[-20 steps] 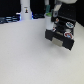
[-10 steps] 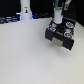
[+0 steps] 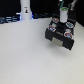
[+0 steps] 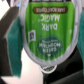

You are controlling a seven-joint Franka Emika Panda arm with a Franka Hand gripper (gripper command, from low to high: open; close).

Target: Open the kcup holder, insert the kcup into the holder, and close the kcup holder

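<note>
Jaws clenched on the kcup [image 4: 46, 31], poised above the kcup holder [image 3: 62, 34] tray.

Both views blurry; bright, even light.

A single robot arm enters at the top edge of the exterior view, toward that view's right, and reaches straight down, only its lowest part visible. The claw [image 3: 63, 11] points downward with a small green and white pod, the kcup [image 3: 64, 10], held at its tip. In the wrist view the claw [image 4: 46, 35] shows as two teal fingers [image 4: 16, 36], one on each side of the kcup [image 4: 46, 32], pressed against its sides; the pod's foil lid fills most of that picture and is blurred at the edges
</note>
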